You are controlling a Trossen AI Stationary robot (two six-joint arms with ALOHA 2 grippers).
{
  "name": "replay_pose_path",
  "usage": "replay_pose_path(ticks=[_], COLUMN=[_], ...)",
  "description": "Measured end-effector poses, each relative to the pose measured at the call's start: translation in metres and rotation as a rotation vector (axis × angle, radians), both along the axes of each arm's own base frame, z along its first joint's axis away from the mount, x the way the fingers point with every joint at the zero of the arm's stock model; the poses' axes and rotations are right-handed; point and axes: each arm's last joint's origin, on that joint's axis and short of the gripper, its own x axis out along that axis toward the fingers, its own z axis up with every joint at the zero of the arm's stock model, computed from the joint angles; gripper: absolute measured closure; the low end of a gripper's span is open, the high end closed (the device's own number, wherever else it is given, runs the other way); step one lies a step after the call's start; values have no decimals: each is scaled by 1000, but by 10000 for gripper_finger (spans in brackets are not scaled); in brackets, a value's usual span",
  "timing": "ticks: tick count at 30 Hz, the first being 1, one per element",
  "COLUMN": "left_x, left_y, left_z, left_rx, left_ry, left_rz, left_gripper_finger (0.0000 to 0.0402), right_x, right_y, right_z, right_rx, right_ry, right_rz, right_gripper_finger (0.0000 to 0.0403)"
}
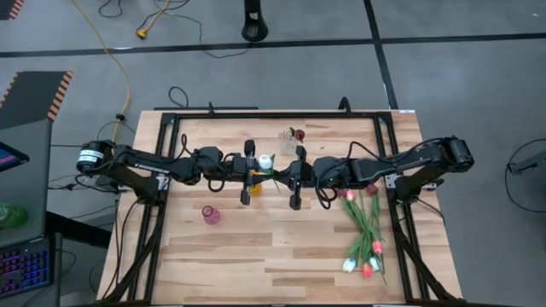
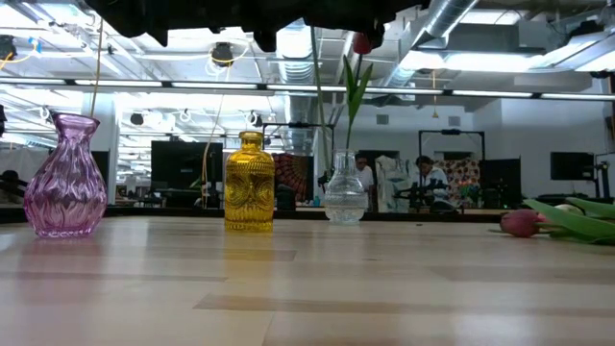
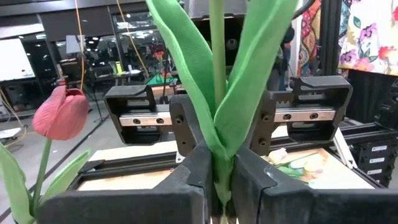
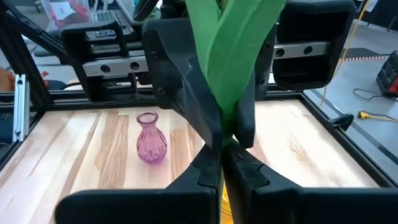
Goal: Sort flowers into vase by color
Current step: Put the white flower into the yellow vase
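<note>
Two grippers meet over the middle of the bench (image 1: 256,256) in the high view. The left gripper (image 1: 249,170) and the right gripper (image 1: 295,175) face each other, with one white tulip (image 1: 265,161) between the two sets of fingers. This placement is judged to be a transfer from one arm to the other. Three vases are counted:
- one yellow vase (image 1: 245,194), just beside the left fingers;
- one pink vase (image 1: 211,214), farther from them;
- one clear vase (image 1: 290,136), holding one dark red tulip (image 1: 299,134), near the right fingers.

The loose flowers (image 1: 363,230) lie in a heap well apart from both sets of fingers. About six heads show; overlap prevents an exact count.

Low view: the pink vase (image 2: 64,175), yellow vase (image 2: 249,183) and clear vase (image 2: 344,200) stand upright. Only the clear one is filled.

Left wrist view: the left gripper (image 3: 221,186) has its fingers pressed narrow on the tulip's green stem (image 3: 217,74), where the leaves divide.

Right wrist view: the right gripper (image 4: 221,168) likewise clamps the stem (image 4: 227,56). Both arms hold it, so neither has released. One pink vase (image 4: 150,137) stands beyond the fingers.
</note>
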Motion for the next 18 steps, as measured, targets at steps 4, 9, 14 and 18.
replay_pose_path(ticks=[4, 9, 14, 18], left_x=[0, 0, -6, -21], left_y=[0, 0, 0, 0], left_z=[0, -1, 5, 20], left_rx=[-20, -20, -14, -10], left_ry=[4, 10, 13, 14], left_rz=[-2, -1, 2, 2], left_gripper_finger=[393, 393, 393, 393], right_x=[0, 0, -1, -6], right_y=[0, 0, 0, 0], right_z=[0, 0, -1, -4], right_rx=[0, 1, 22, 16], right_ry=[-3, 0, 12, 76], right_rz=[0, 2, -3, -2], right_gripper_finger=[351, 302, 243, 213])
